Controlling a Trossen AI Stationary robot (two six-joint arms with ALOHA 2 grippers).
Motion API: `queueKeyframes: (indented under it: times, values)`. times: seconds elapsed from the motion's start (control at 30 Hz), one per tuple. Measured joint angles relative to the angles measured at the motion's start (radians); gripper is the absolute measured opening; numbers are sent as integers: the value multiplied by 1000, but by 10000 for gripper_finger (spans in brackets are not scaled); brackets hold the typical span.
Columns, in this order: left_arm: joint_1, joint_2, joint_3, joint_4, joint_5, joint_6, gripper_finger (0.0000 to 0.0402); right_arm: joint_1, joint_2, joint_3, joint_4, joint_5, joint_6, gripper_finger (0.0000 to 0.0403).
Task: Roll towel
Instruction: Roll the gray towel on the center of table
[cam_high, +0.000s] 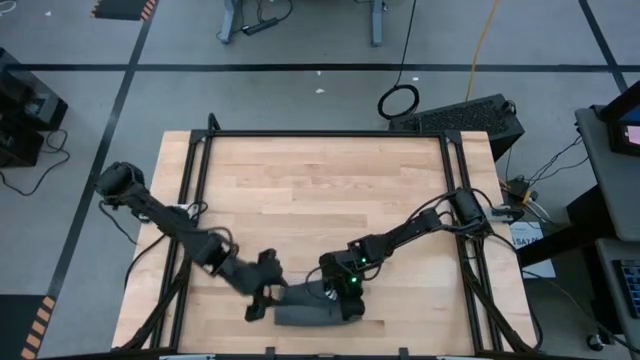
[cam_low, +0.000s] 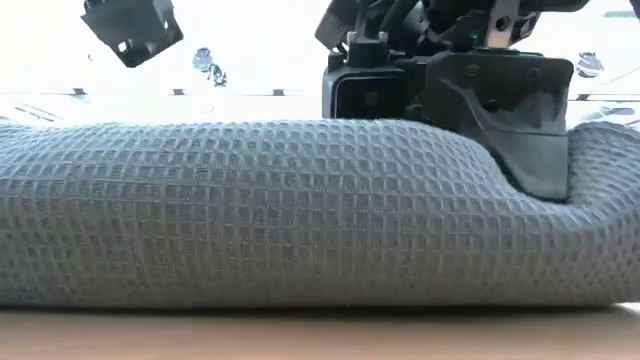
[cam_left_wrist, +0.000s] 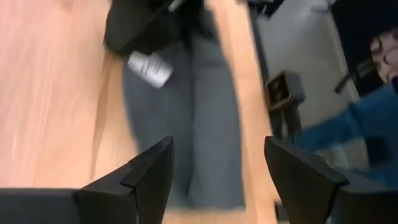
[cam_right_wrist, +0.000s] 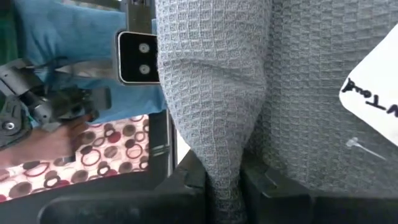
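Now, towel: the towel (cam_high: 312, 308) lies as a long, low roll on the worktop (cam_high: 300, 190), at its near edge, between the two hands.
Weave: waffle-knit grey cloth, thick and matte; it looks soft and light, with enough grip in the texture that it should not slide out of a pinch.
Stiffness: none to speak of; the roll sags flat along its bottom in the low view, so I judge it will loosen wherever it is not pressed or held.
Tag: a white tag (cam_right_wrist: 373, 99) sits on the cloth just beside the right hand's pinch.
Right hand: the right hand (cam_high: 350, 297) is clenched on a raised fold of the towel near the roll's right end; the wrist view shows cloth squeezed between its fingers.
Left hand: the left hand (cam_high: 262, 302) stands released, fingers (cam_left_wrist: 149, 177) wide apart, just off the roll's left end and holding nothing.
Where to hold: probably the outer layers at each end together, pinching deep rather than a single ply, which would only peel off.
Risk: lifting by one end would likely let the roll unwind.
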Motion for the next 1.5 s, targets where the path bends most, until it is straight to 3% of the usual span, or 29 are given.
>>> queueKeyframes:
  times: [0.1, 0.23, 0.47, 0.97, 1.17, 1.3, 1.5]
  values:
    - [-63, 33, 0, 97, -112, 42, 254, -12, 4, 0, 9, -12, 3, 29]
    - [-115, 84, 0, 170, -178, 67, 254, -37, 6, -1, 10, -62, -6, 29]
    - [-149, 166, 0, 175, -190, 5, 254, -85, 9, -2, 6, -131, -17, 29]
    - [-138, 246, 0, 230, -190, -40, 257, -100, 10, -2, 13, -139, -23, 29]
    - [-138, 246, 0, 208, -158, -43, 308, -100, 10, -2, 15, -137, -18, 29]
    - [-137, 247, 0, 174, -195, -46, 350, -100, 10, -2, 16, -135, -13, 29]
    - [-146, 305, 0, 211, -234, -6, 355, -101, 10, -2, 15, -134, -11, 29]
